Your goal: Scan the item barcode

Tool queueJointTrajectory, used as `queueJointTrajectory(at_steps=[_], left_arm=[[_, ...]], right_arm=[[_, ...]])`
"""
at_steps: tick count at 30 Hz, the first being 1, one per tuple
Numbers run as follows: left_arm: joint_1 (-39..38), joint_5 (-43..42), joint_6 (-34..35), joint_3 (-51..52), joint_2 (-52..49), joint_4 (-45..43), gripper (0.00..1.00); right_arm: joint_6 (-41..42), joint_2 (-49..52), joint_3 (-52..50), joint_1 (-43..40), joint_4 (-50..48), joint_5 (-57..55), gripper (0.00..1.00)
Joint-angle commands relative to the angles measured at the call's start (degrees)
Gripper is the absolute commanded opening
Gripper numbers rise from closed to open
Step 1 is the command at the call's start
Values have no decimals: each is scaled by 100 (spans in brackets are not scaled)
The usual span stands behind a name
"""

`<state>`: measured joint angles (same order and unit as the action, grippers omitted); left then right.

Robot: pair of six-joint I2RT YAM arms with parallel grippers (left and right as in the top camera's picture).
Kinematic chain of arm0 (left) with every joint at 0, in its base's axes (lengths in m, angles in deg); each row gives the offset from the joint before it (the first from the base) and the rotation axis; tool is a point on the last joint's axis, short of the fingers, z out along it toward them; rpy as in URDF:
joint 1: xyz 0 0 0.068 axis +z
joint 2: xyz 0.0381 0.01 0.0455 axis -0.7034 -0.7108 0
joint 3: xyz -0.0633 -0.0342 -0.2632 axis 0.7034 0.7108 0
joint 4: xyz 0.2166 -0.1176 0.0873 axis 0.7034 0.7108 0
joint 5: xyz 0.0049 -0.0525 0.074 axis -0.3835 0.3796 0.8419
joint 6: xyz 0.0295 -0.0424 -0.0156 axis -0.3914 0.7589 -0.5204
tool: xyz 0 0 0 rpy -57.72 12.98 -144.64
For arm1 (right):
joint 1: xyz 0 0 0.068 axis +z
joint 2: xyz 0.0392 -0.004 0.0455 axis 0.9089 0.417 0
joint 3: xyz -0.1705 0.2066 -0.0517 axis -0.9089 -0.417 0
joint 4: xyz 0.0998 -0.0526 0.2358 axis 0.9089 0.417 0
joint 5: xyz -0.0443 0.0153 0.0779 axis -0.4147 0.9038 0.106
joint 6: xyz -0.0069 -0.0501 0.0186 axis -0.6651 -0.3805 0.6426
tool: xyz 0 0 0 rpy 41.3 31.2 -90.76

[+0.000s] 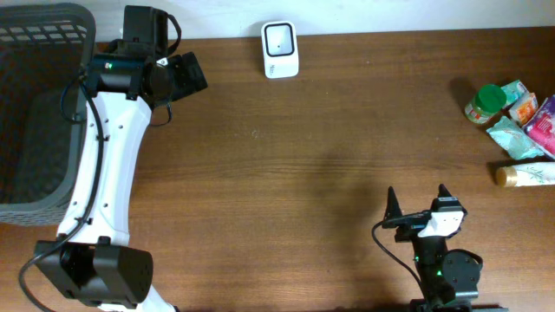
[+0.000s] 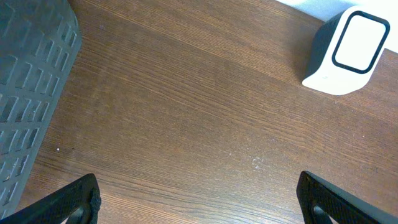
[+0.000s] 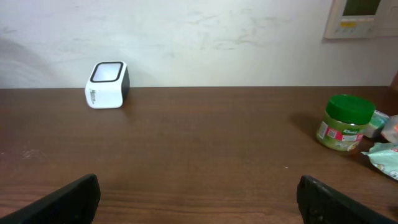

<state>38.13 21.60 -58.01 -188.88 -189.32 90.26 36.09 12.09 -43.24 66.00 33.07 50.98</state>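
The white barcode scanner [image 1: 280, 49] stands at the back middle of the table, also in the left wrist view [image 2: 346, 53] and the right wrist view [image 3: 107, 84]. Grocery items lie at the right edge: a green-lidded jar [image 1: 485, 104] [image 3: 343, 122], pale packets [image 1: 507, 134] and a cream tube [image 1: 525, 174]. My left gripper [image 1: 198, 74] [image 2: 199, 202] hovers open over bare wood left of the scanner. Near the front edge my right gripper [image 1: 417, 192] [image 3: 202, 199] is open and faces the back wall. Neither holds anything.
A dark grey slotted basket [image 1: 39, 104] [image 2: 25, 93] fills the far left, beside the left arm. Bare brown wood lies between the scanner, the items and my right gripper. A white wall runs along the table's back edge.
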Motion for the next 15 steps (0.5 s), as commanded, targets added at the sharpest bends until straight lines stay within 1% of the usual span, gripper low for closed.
queueJointTrajectory(at_steps=[1, 9, 15], left_arm=[[-2, 44, -98, 9, -37, 7, 99], [-2, 44, -98, 9, -37, 7, 99], [-2, 44, -98, 9, -37, 7, 99]], right_arm=[[50, -61, -61, 205, 4, -90, 99], [-59, -61, -61, 11, 9, -140, 99], [-57, -61, -61, 15, 9, -144, 99]])
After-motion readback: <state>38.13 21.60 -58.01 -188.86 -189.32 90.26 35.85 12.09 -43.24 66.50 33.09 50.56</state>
